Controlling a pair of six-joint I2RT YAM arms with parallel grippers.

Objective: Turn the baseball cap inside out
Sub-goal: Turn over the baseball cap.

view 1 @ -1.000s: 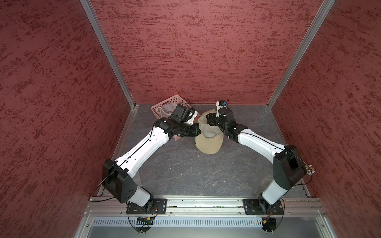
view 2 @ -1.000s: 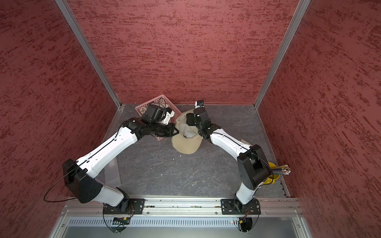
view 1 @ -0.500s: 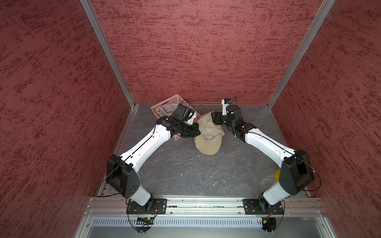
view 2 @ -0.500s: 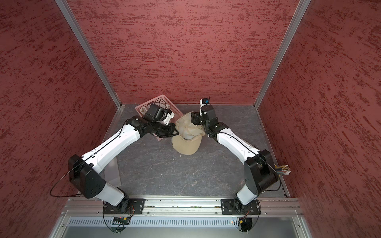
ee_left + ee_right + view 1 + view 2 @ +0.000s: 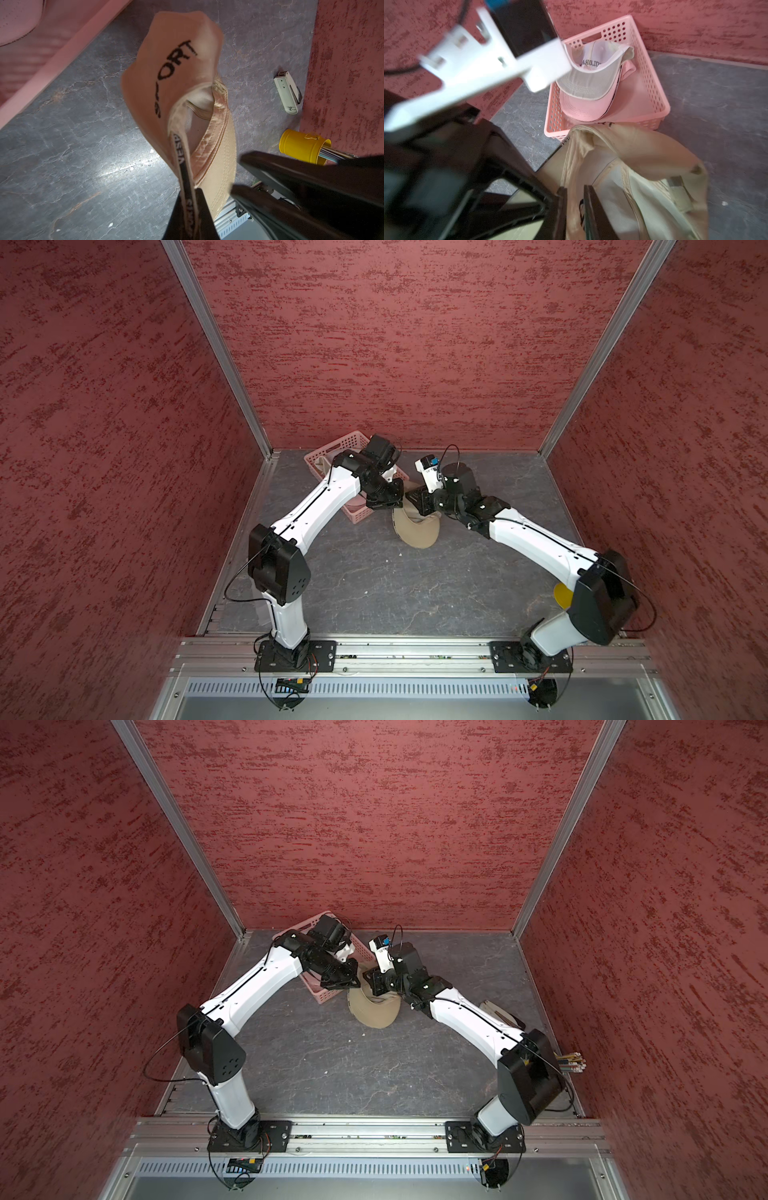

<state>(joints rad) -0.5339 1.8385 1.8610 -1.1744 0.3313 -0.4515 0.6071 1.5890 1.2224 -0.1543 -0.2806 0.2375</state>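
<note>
The beige baseball cap hangs between my two grippers at the back of the table, brim toward the front in both top views. In the left wrist view its crown with black lettering points away. My left gripper is shut on the printed rim band. In the right wrist view the pale lining of the cap faces the camera. My right gripper is still closing at a fold of its fabric. The left gripper and right gripper stand nearly tip to tip above the brim.
A pink basket holding a white and pink cap stands just behind the left gripper, near the back wall. A yellow cup of pens and a small white device lie by the right wall.
My right gripper has moved in toward the left one and is closing, but does not yet hold the cap's fabric. The crown now sits bunched under both grippers. The left gripper keeps its hold.
</note>
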